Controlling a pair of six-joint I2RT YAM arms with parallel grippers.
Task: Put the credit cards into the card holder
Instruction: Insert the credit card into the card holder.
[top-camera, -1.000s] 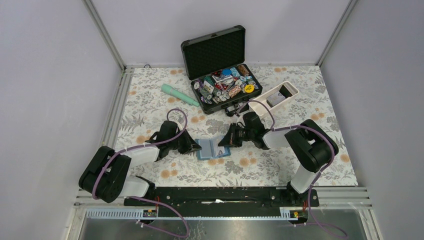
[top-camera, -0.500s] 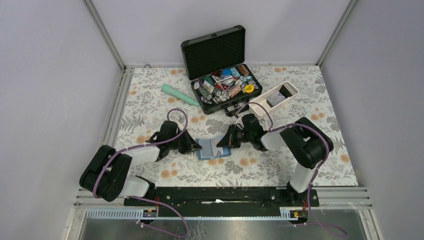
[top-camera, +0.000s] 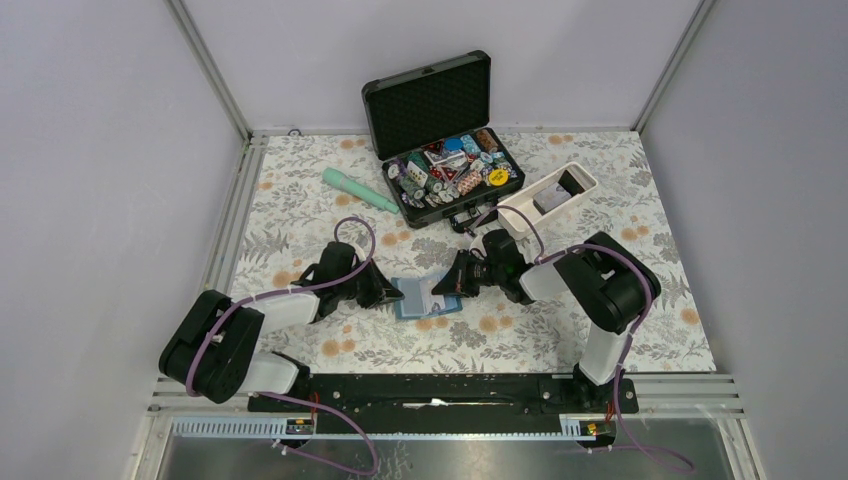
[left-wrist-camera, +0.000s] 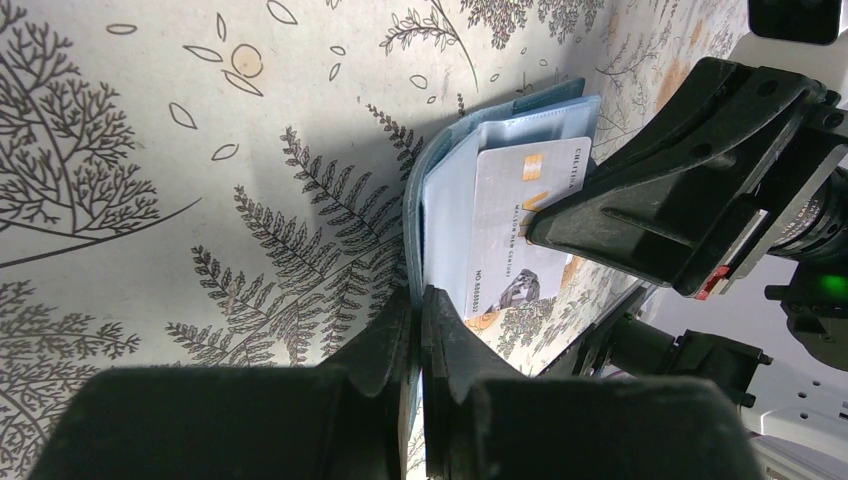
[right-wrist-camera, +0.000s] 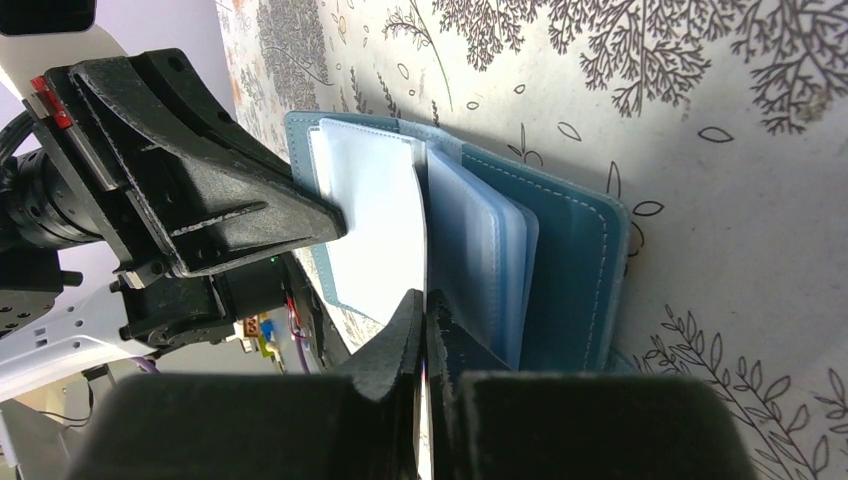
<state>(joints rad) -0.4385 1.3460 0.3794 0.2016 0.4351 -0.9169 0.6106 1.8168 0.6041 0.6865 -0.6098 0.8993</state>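
Note:
The teal card holder (top-camera: 425, 298) lies open on the floral table between my two arms, its pale blue sleeves (right-wrist-camera: 485, 255) fanned up. My left gripper (left-wrist-camera: 418, 296) is shut on the edge of the holder's teal cover (left-wrist-camera: 412, 220). From the other side, my right gripper (right-wrist-camera: 425, 300) is shut on a silver-grey credit card (left-wrist-camera: 520, 240). The card stands on edge among the sleeves, its white back (right-wrist-camera: 375, 225) facing the right wrist camera. In the top view the left gripper (top-camera: 393, 293) and the right gripper (top-camera: 447, 287) face each other across the holder.
An open black case (top-camera: 425, 100) full of poker chips (top-camera: 450, 170) stands at the back. A mint-green cylinder (top-camera: 360, 190) lies to its left. A long white tray (top-camera: 520, 208) with a dark and a grey flat piece sits behind the right arm.
The left jaws have closed the last bit onto the holder's cover. The right arm has edged slightly left with the card; the holder stays in place.

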